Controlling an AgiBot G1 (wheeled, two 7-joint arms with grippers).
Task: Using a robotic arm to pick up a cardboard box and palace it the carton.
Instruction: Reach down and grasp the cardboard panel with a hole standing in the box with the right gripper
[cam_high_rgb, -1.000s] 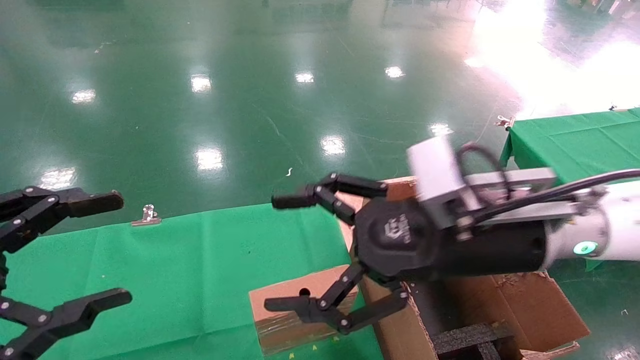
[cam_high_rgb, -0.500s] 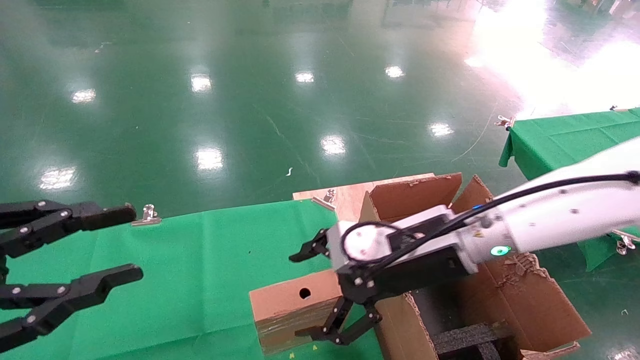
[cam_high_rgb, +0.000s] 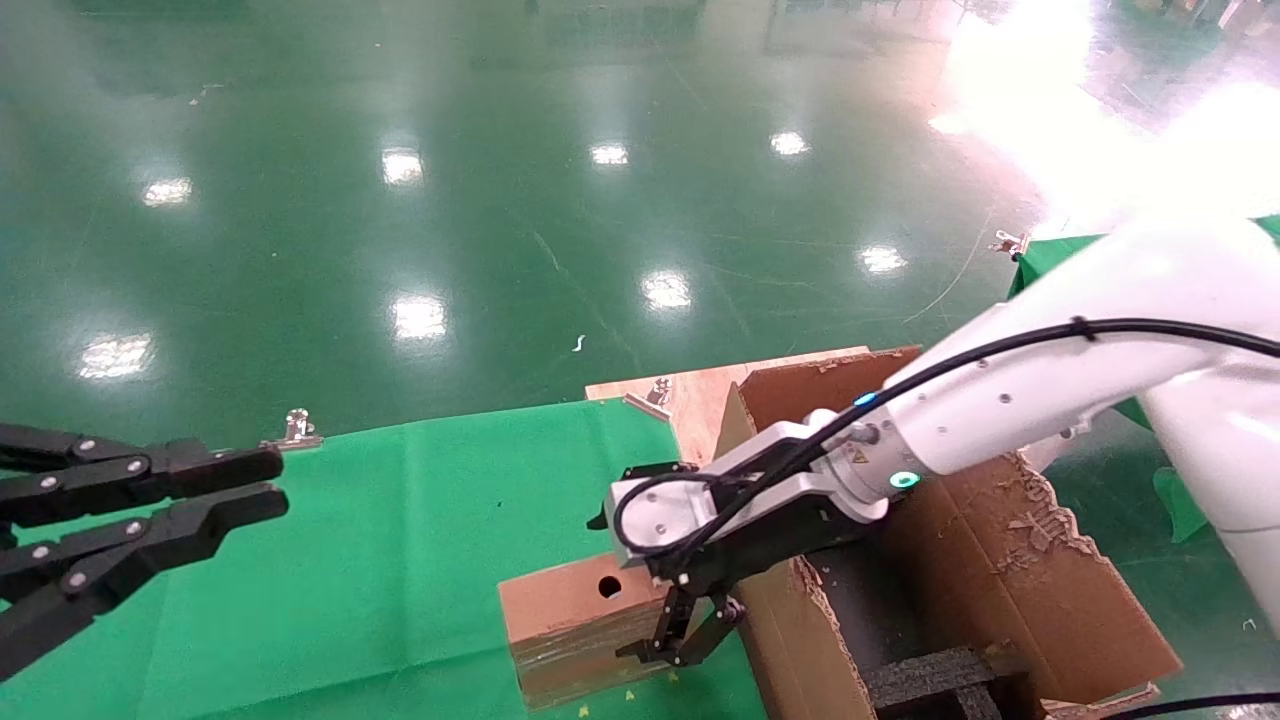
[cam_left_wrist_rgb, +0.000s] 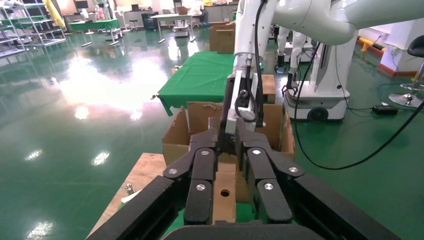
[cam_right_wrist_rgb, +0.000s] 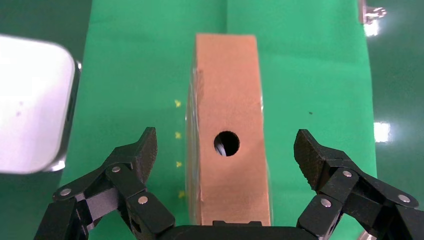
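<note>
The small brown cardboard box (cam_high_rgb: 565, 620) stands on the green cloth, its round hole facing up, right beside the carton (cam_high_rgb: 1010, 570). My white right arm reaches down over it. The right gripper (cam_high_rgb: 640, 588) is open and points downward. In the right wrist view the box (cam_right_wrist_rgb: 227, 100) lies between the spread fingers (cam_right_wrist_rgb: 142, 150), which straddle its two long sides with a gap on each. The carton's flaps are torn, and black foam (cam_high_rgb: 940, 680) sits inside it. My all-black left gripper (cam_high_rgb: 265, 483) hovers at the table's left, shut and empty.
A green-covered table (cam_high_rgb: 350, 560) carries the box, with a bare wooden board (cam_high_rgb: 690, 395) at its far right corner and metal clips (cam_high_rgb: 297, 430) on its far edge. A second green table (cam_high_rgb: 1150, 270) stands at the right. Shiny green floor lies beyond.
My right arm swung down and left from above the carton, turning its gripper downward over the small box. The left gripper's fingers went from wide open to shut.
</note>
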